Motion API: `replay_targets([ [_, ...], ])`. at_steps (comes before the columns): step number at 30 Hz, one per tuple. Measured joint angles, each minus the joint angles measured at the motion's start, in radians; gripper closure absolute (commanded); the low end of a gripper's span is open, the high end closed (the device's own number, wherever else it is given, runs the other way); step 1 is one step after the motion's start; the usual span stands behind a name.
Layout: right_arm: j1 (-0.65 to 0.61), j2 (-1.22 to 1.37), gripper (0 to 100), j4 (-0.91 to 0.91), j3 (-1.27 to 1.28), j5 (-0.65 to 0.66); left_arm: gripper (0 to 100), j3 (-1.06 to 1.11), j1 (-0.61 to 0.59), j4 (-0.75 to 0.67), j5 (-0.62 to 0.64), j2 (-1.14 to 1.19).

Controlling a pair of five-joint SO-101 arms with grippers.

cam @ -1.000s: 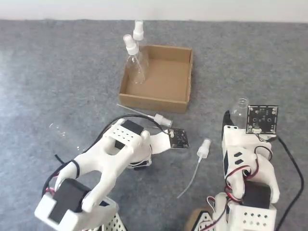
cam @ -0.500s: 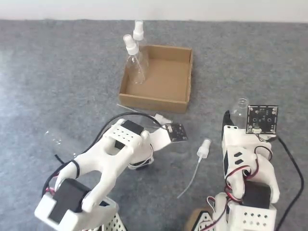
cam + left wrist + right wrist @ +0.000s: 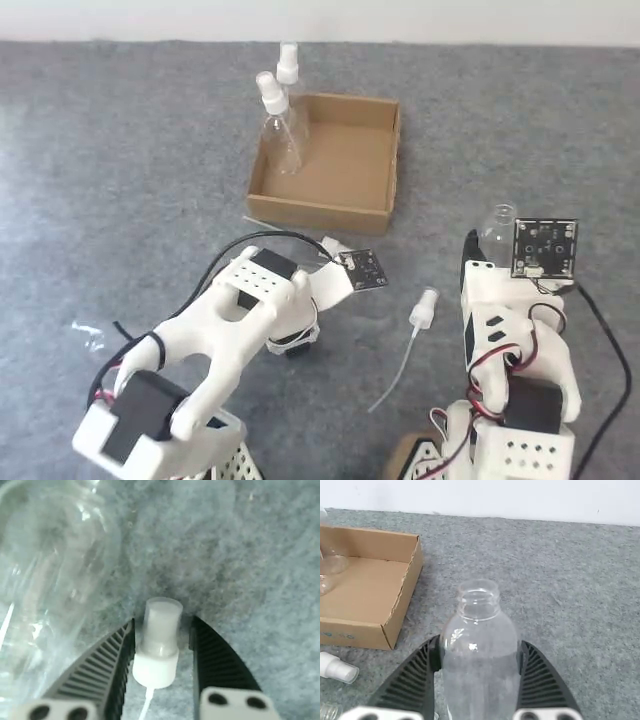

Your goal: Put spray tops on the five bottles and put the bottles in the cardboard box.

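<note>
Cardboard box [image 3: 320, 213]: sits well beyond both sets of fingers. Two capped bottles [image 3: 281, 135] stand upright in its far corner, on the left arm's side.
Done so far: by my count two of the five bottles are topped and boxed.
Right gripper [image 3: 479, 652]: its fingers are pressed against both sides of an open bottle [image 3: 479, 625]. The bottle is held upright, with its bare neck rising clear past the fingertips.
Left gripper [image 3: 162, 625]: its fingers are parted astride a spray top [image 3: 161, 630]. One finger touches the collar and the other stands just off it, so I judge the top is not yet clamped.
Tube: the spray top's thin tube runs back between the left fingers toward the wrist.
Lying bottle [image 3: 50, 555]: a clear bottle on its side on the grey carpet [image 3: 120, 150], just outside one of the left fingers. I cannot tell whether its neck is bare.
Second spray top [image 3: 425, 305]: lies on the carpet between the two arms, near the right fingers but apart from them, with its tube trailing.
Step in hand: most likely closing on the spray top, so it can go onto the open bottle that the right fingers hold.
Left to do: as far as I can judge, three bottles need tops and a place in the box.
</note>
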Motion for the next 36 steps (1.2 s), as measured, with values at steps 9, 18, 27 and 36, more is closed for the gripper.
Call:
replay_targets([
  [9,0.000,0.000,95.1,0.000,0.000,0.000,92,-0.006,0.005,0.014,-0.048,0.000],
  [18,0.000,0.000,95.1,0.000,0.000,0.000,99,-0.060,0.006,0.080,-0.048,0.002],
  [27,0.000,0.000,95.1,0.000,0.000,0.000,99,-0.207,0.006,0.264,-0.048,0.002],
  [36,-0.086,0.000,95.1,0.000,0.038,0.000,99,-0.210,0.006,0.322,-0.018,-0.152],
])
